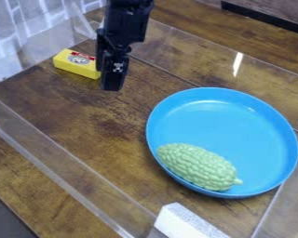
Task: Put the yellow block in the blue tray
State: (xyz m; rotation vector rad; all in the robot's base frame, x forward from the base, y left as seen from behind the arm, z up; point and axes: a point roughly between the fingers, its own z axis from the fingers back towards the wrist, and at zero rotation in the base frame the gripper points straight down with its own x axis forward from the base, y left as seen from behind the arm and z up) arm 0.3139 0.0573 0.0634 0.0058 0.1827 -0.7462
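Table edge (40,116), yellow block (77,62) beside

The block (77,62) lies near the table's (77,130) far left edge, just left of the gripper (112,82). The tray (238,116) sits toward the right edge, well apart, holding a gourd (197,166) in its near part.

The bench (64,121) is dark wood with visible grain and a slight sheen. On it, the blue tray (257,116) looks like smooth, glossy plastic. A green gourd (197,166) lying inside the tray has a bumpy, matt skin. Left of the tray, the yellow block (77,62) looks smooth and plastic-like. The claw (112,84) beside the block is matt black. Clear glossy panels (64,172) edge the bench.
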